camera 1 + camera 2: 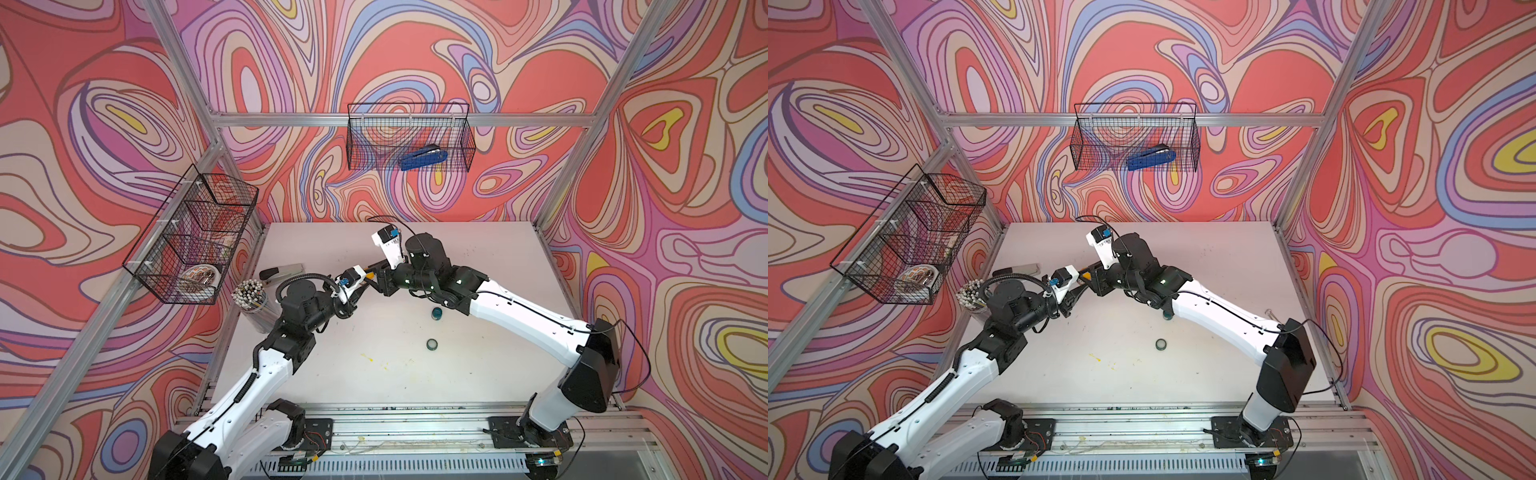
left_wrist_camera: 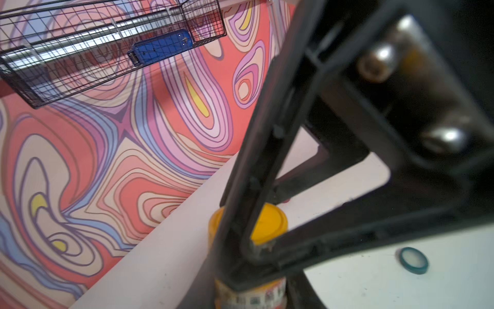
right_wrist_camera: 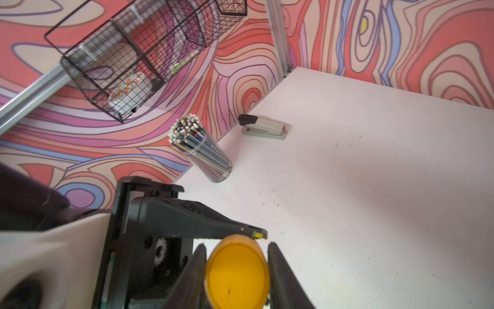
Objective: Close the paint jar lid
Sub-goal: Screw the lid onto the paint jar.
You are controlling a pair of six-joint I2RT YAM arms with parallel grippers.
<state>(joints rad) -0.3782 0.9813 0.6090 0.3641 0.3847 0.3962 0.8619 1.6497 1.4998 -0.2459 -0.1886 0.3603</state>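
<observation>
Nearest the arm bases, a loose teal round lid lies flat on the white tabletop. Just beyond it, a small teal jar stands beside the right arm. Past these, over the middle of the table, both arms meet on the task's thing, a small paint jar with a printed paper label. The left gripper is clamped tight around the labelled body. The right gripper pinches the round yellow plastic lid by its rim, one finger on each side. The jar looks small, light and rigid, probably plastic. The smooth lid rim could slip, and a speck of yellow paint on one fingertip hints at slickness. The best hold therefore seems to be the one shown, with the body gripped at the label and the lid taken on opposite edges for turning. Both top views hide the jar almost wholly behind the grippers and show only where it is. The left wrist view alone shows the label and the lid sitting on the jar's mouth. The right wrist view alone shows the lid's flat face between the fingers. Farther off stand a clear cup packed with pencils and a grey stapler. Farthest of all, a blue stapler lies in a black wire basket on the back wall.
</observation>
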